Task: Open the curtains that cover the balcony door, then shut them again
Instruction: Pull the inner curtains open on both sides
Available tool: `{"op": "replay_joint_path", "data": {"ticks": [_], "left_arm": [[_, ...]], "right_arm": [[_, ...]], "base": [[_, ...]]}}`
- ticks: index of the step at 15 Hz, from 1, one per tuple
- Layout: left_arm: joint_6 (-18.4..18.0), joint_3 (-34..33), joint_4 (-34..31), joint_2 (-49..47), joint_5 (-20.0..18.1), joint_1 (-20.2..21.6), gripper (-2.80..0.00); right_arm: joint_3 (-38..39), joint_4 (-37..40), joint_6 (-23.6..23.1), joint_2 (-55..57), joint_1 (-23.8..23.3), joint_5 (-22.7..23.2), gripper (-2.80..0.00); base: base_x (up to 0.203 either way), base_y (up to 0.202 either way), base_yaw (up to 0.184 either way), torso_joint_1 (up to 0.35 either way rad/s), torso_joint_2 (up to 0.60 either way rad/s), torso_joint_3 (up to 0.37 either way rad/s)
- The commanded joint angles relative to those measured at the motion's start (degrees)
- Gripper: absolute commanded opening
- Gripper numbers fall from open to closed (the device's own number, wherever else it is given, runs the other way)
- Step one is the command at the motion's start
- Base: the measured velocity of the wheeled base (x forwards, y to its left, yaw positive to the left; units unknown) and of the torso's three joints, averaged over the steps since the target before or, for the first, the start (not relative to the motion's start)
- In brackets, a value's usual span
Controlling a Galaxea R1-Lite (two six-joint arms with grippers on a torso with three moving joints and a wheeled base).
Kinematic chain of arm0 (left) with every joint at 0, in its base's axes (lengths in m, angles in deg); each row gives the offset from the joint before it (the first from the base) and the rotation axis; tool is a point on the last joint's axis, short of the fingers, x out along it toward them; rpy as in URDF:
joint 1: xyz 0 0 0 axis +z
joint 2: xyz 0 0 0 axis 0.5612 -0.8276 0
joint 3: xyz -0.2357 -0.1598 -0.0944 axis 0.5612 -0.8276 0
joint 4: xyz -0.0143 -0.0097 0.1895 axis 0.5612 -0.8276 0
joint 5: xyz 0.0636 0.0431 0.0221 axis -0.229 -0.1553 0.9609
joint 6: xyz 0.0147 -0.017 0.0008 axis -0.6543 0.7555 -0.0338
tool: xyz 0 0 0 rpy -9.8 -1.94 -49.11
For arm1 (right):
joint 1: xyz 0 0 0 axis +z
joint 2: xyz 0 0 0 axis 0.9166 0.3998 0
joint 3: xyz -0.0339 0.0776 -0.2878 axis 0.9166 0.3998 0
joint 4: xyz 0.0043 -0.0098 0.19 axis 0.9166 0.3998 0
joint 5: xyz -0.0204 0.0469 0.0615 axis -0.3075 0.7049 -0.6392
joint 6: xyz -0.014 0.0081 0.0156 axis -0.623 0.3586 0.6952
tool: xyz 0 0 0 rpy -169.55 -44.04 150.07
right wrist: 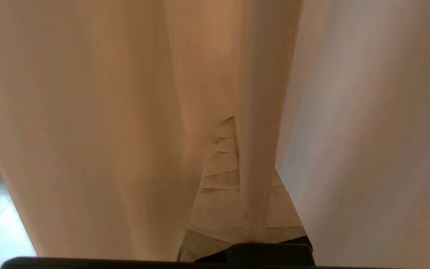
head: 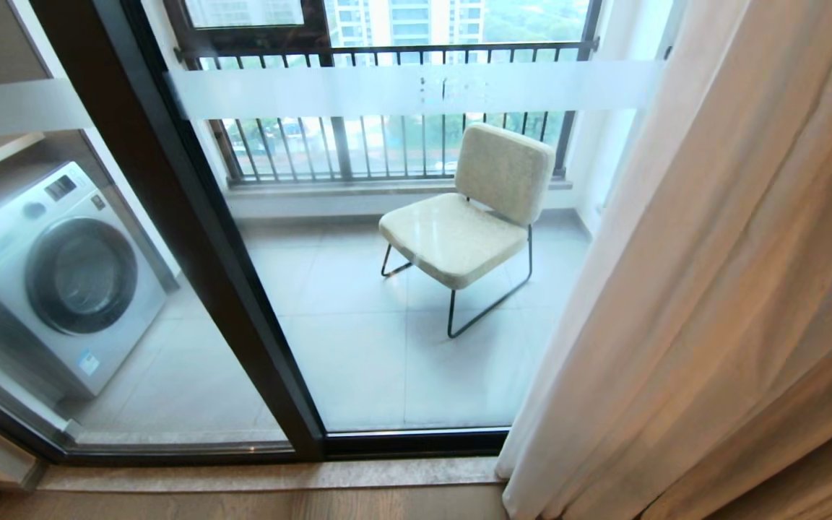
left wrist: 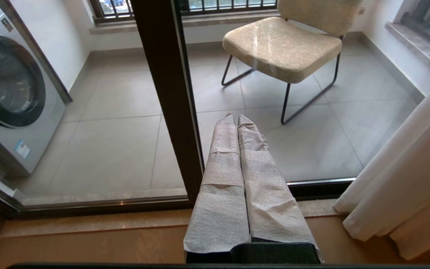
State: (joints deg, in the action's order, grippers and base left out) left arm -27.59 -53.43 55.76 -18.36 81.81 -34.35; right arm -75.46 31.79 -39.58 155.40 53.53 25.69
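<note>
Curtains (head: 712, 289), gathered at the right of the balcony door (head: 401, 238), are judged soft, heavy and slippery, best taken by a bunched pleat near the leading edge, where the right gripper (right wrist: 233, 157) is buried with jaws closed, the left gripper (left wrist: 237, 123) parked shut.

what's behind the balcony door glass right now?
Through the balcony door: a beige chair on grey tiles, a washing machine to its left, a railed window beyond. The curtains cover the right side, so whatever lies behind them is hidden.
</note>
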Motion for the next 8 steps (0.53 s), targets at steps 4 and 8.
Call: {"op": "replay_joint_path", "data": {"ticks": [4,8], "left_arm": [[0.3,0.0,0.0,0.0,-0.1,0.0,-2.80],[0.3,0.0,0.0,0.0,0.0,0.0,-2.80]], "right_arm": [[0.0,-0.2,0.0,0.2,-0.2,0.0,-2.80],[0.0,-0.2,0.0,0.1,-0.5,0.0,-2.80]], "base": [[0.000,-0.191,0.000,0.003,0.00,0.001],[0.000,-0.191,0.002,0.002,0.00,0.006]]}}
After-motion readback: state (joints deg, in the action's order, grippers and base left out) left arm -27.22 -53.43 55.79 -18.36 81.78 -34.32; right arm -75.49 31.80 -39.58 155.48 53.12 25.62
